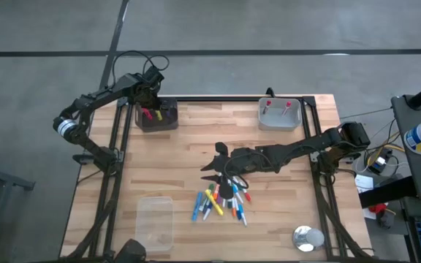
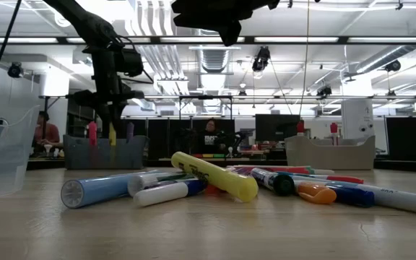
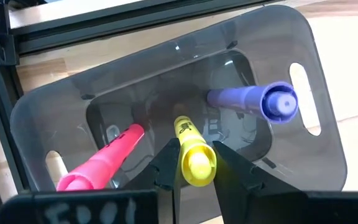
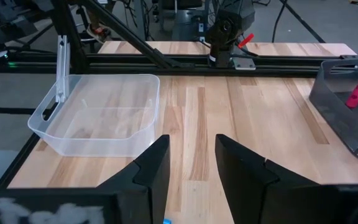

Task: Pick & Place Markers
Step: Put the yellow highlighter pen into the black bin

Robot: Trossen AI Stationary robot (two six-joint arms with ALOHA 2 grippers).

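Left gripper (image 3: 191, 171) was over the dark bin (image 1: 156, 117), fingers clamped on a yellow marker (image 3: 194, 155) standing in it, with a pink marker (image 3: 101, 165) and purple marker (image 3: 253, 101) either side. Right gripper (image 4: 188, 165) hung empty, fingers parted, with the loose markers (image 1: 221, 203) piled just under it on the table (image 1: 196, 139)

The table (image 1: 196, 146) is pale wood in glued strips, smooth with a faint sheen, framed in matt black metal rails (image 1: 123, 168). The markers (image 2: 215, 177) have glossy plastic barrels and caps. The dark bin (image 3: 166, 74) is smoky, see-through plastic that catches reflections. The clear bin (image 4: 98, 118) is thin, colourless plastic, slightly frosted. Both arms look like matt black metal and plastic. The floor (image 1: 269, 25) is dull grey concrete.
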